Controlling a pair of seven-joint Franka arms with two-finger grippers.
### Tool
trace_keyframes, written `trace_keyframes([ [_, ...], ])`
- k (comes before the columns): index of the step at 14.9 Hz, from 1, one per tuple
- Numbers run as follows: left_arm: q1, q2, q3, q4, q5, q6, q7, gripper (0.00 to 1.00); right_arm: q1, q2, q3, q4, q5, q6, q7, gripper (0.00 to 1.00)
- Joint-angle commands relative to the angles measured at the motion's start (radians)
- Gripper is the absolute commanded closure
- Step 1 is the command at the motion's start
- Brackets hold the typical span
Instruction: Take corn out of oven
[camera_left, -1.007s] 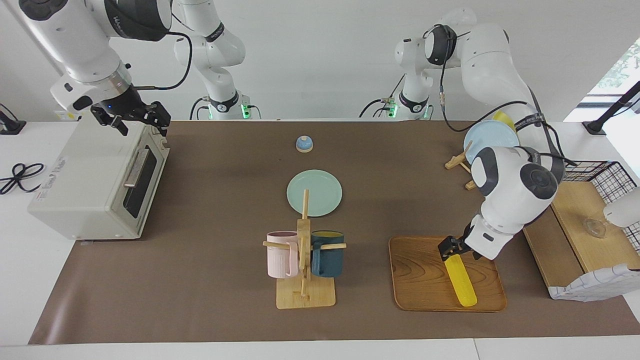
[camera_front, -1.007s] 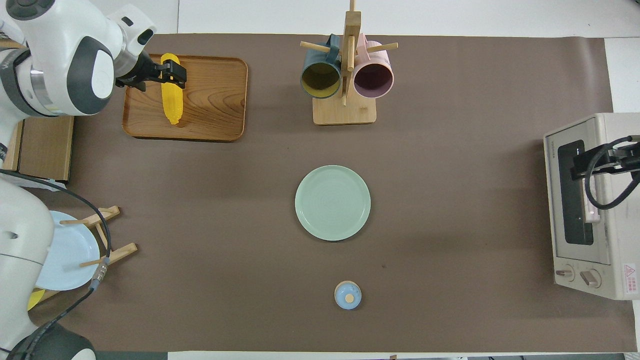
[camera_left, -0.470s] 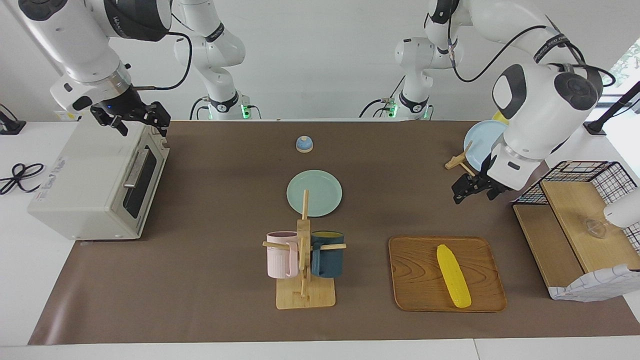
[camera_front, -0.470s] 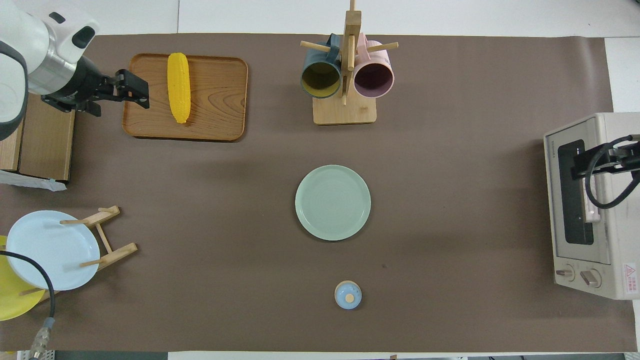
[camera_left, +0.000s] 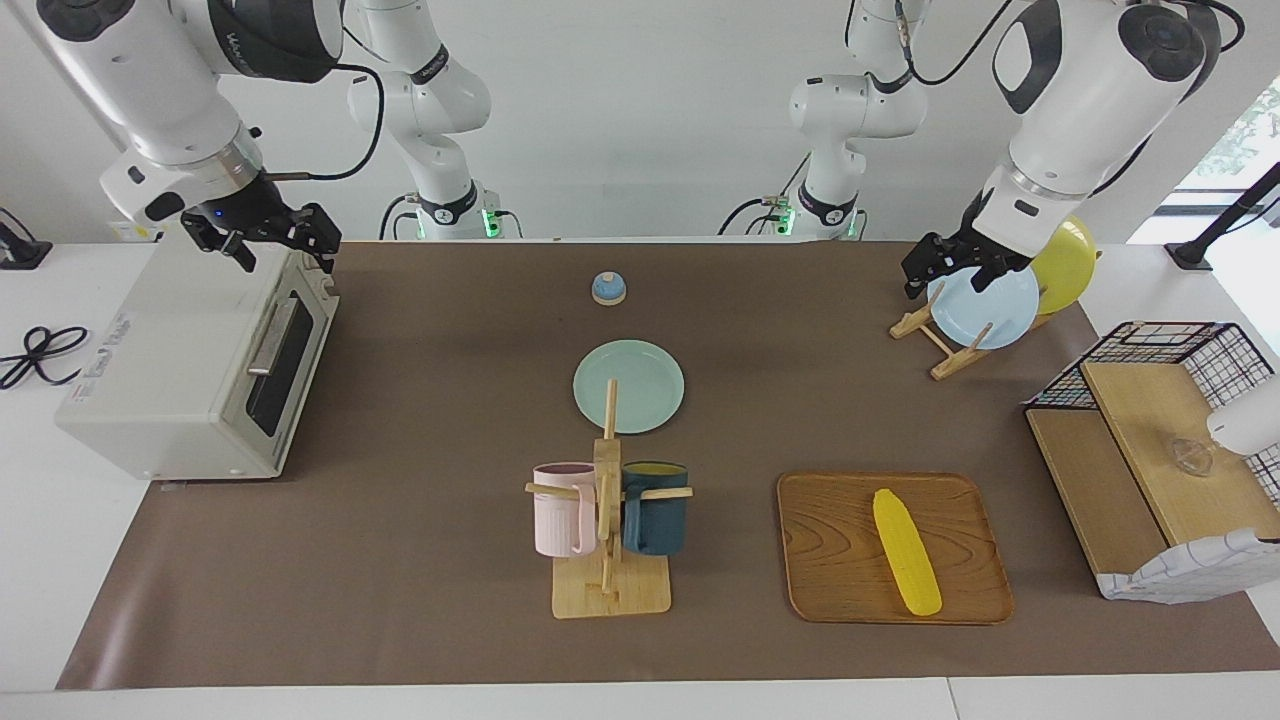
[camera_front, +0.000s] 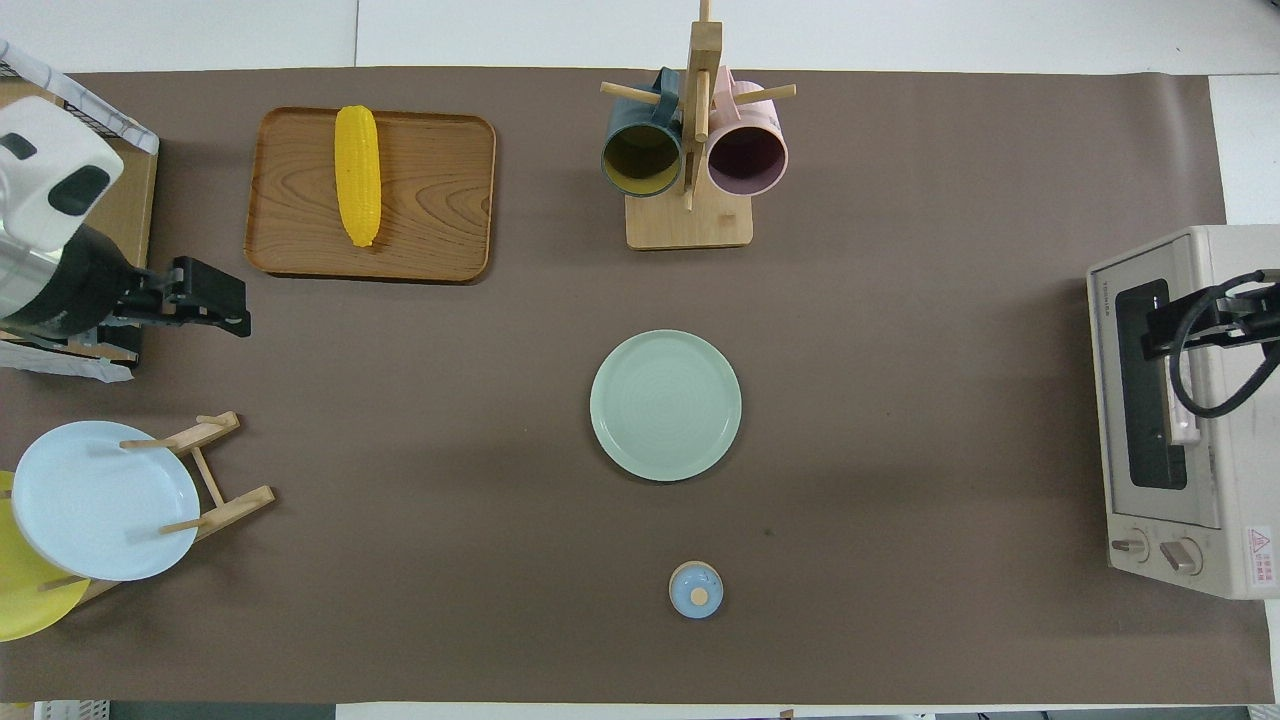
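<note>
The yellow corn (camera_left: 907, 552) lies on a wooden tray (camera_left: 840, 585) toward the left arm's end of the table; it also shows in the overhead view (camera_front: 358, 175). The off-white oven (camera_left: 170, 370) stands at the right arm's end with its dark glass door shut, and it also shows in the overhead view (camera_front: 1235, 420). My left gripper (camera_left: 948, 275) is open and empty, raised between the tray and the plate rack, clear of the corn. My right gripper (camera_left: 283, 252) is open and hovers over the oven's top front edge, touching nothing that I can see.
A green plate (camera_left: 629, 386) lies mid-table and a small blue bell (camera_left: 608, 288) nearer the robots. A mug tree (camera_left: 609, 530) holds a pink and a dark blue mug. A rack holds a pale blue plate (camera_left: 985, 310) and a yellow one. A wooden shelf with a wire basket (camera_left: 1160, 440) stands beside the tray.
My left gripper let go of the corn, which stays on the tray, then rose and drew back toward the plate rack. My right arm has not moved.
</note>
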Motion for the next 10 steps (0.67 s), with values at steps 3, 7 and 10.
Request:
trace_keyframes([
  [3,-0.006,-0.024,-0.015,-0.03,0.016,0.02,-0.011,0.0,-0.006,0.006,0.0,0.017,0.024,-0.017,0.015,0.0],
  [7,-0.003,-0.001,-0.024,0.029,0.011,-0.014,-0.011,0.0,-0.006,0.006,0.0,0.017,0.024,-0.017,0.015,0.0],
  [10,-0.004,0.001,-0.022,0.032,0.022,-0.013,-0.009,0.0,-0.006,0.006,0.0,0.017,0.024,-0.019,0.015,0.0],
])
